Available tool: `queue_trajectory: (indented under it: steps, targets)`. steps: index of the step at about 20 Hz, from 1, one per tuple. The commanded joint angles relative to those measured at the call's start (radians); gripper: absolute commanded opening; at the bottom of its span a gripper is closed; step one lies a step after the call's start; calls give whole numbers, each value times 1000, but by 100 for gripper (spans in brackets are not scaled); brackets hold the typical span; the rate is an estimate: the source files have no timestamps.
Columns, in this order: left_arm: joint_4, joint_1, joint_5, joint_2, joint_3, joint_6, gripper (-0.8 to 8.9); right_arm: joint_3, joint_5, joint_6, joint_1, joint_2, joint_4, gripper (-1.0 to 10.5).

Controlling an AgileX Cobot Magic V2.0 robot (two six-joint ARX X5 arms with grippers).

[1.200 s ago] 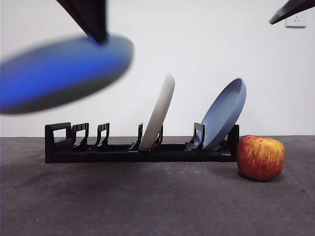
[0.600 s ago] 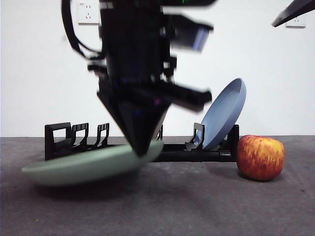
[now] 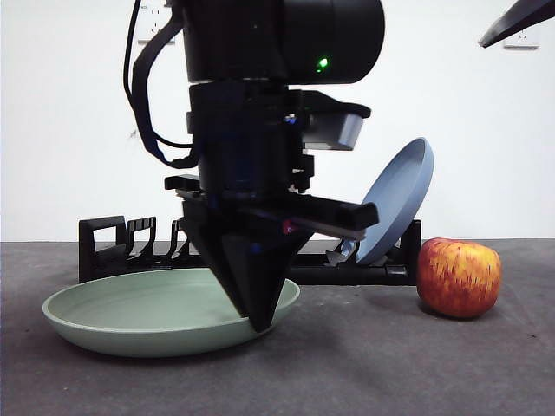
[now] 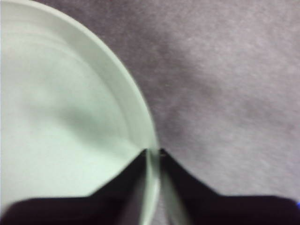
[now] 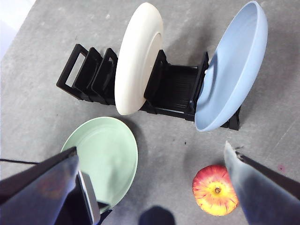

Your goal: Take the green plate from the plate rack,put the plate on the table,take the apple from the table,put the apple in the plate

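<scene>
The green plate (image 3: 130,314) lies nearly flat on the table (image 3: 364,364), in front of the plate rack (image 3: 104,247). My left gripper (image 3: 258,319) is down at the plate's right rim. In the left wrist view its jaws (image 4: 153,152) are shut on the rim of the green plate (image 4: 61,126). The apple (image 3: 460,277) sits on the table to the right of the rack's end. The right wrist view shows the plate (image 5: 105,157), the apple (image 5: 214,190) and the rack (image 5: 176,89) from high above. My right gripper (image 5: 151,147) is open and empty.
A cream-white plate (image 5: 138,56) and a blue plate (image 5: 234,65) stand in the rack. The blue plate (image 3: 399,195) leans right; the left arm hides the cream one in the front view. The right arm shows as a black tip (image 3: 516,19) at the top right.
The left arm came down with the green plate, from tilted in the air to lying on the table before the rack. The apple and the racked plates have not moved.
</scene>
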Motion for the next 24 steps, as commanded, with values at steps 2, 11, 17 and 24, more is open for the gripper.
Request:
queue_trajectory:
  steps: [2, 11, 17, 24]
  targets:
    - [-1, 19, 4, 7, -6, 0, 323, 5, 4, -12, 1, 2, 2, 653]
    - [-14, 10, 64, -386, -3, 1, 322, 5, 4, -65, 1, 2, -56, 653]
    - [-19, 12, 136, -864, -3, 1, 320, 5, 155, -161, 0, 2, -309, 652]
    - [-333, 11, 130, -1168, -3, -55, 319, -1, 222, -167, 3, -8, -480, 590]
